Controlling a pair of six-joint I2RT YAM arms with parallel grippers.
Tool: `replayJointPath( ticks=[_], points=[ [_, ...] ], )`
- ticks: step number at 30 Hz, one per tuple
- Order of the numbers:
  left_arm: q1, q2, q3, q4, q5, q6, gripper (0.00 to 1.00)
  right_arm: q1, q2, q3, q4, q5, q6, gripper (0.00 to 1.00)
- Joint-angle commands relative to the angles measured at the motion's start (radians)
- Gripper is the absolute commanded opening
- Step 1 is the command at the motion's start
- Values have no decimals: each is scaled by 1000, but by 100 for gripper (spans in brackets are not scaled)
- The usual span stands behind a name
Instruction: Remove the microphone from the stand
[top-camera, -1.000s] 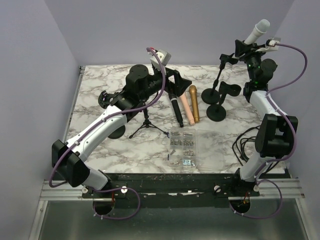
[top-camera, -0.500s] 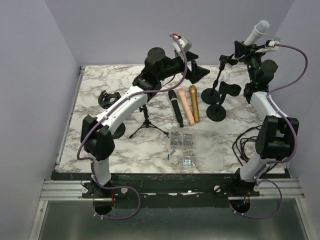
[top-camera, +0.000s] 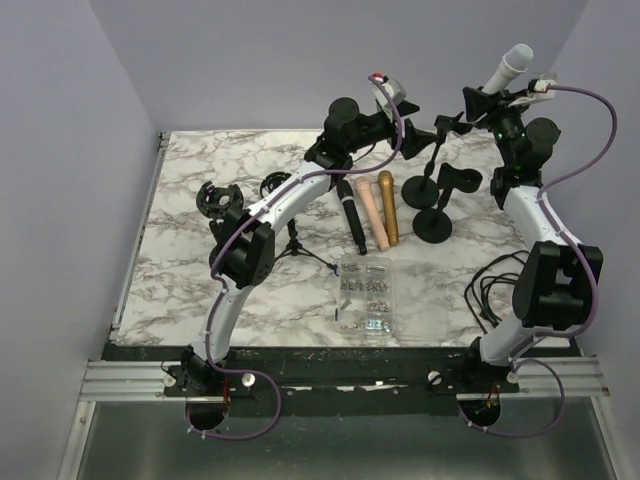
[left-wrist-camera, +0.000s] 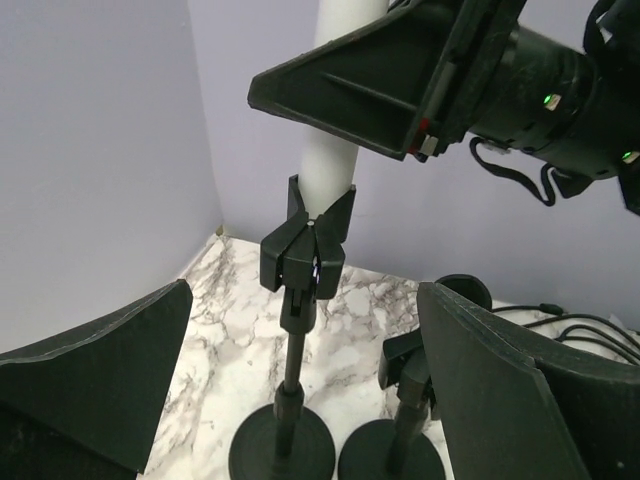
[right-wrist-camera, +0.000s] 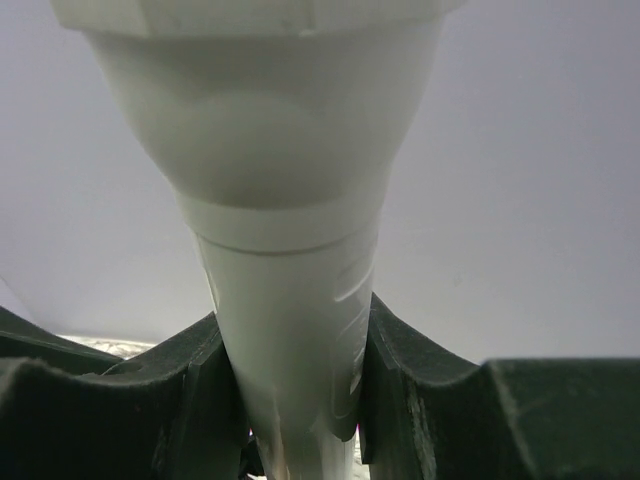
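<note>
The mic (top-camera: 508, 66) is clamped by the right gripper (top-camera: 487, 98), not yet freed from the stand (left-wrist-camera: 302, 262). The left gripper (top-camera: 425, 130) is spread wide.

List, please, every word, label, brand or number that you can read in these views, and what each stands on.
No text is readable in any view. The white microphone, its stand, the three loose microphones and the clear parts box show no legible print; any marking on them is too small to tell.
</note>
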Motion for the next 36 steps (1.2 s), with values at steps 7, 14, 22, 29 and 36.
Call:
replayJointPath(
  ticks=[7,14,22,29,36],
  points=[
    [-32,152,140,141,-9,94,98,3,-79,-61,2,-119,12,1],
    [-34,256,259,138,-29,133,90,3,-109,-108,-16,-122,-10,1],
    [-48,259,245,149,-40,146,81,3,-95,-99,-19,-133,-6,1],
    [-54,290,303,132,-15,130,54,3,-94,-89,-40,-126,-11,1],
    [-56,269,277,111,-33,133,0,3,-86,-55,-47,-108,8,1]
  ],
)
